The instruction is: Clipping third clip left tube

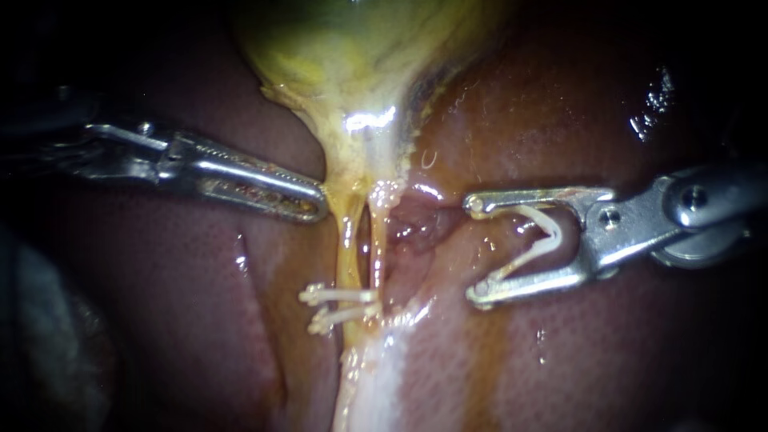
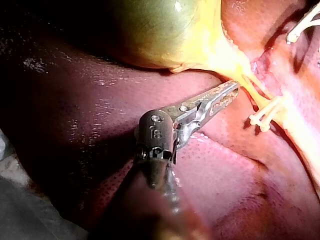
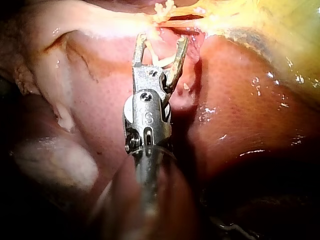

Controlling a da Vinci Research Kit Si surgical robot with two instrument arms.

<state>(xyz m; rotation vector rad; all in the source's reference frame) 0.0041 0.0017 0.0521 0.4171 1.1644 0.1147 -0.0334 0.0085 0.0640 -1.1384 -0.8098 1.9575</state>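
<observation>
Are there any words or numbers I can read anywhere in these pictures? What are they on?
Little here can be read.
On the left instrument: tiny marks stamped on its wrist, reading "IS".
On the right instrument, holding an open clip: the same.
On the liver, gallbladder and fastened clips: no writing.

Gallbladder (image 1: 352, 48), yellow-green and glistening, at twelve o'clock, narrowing toward centre. Liver (image 1: 576, 104), red-brown and wet, extends from three through nine o'clock.
</observation>
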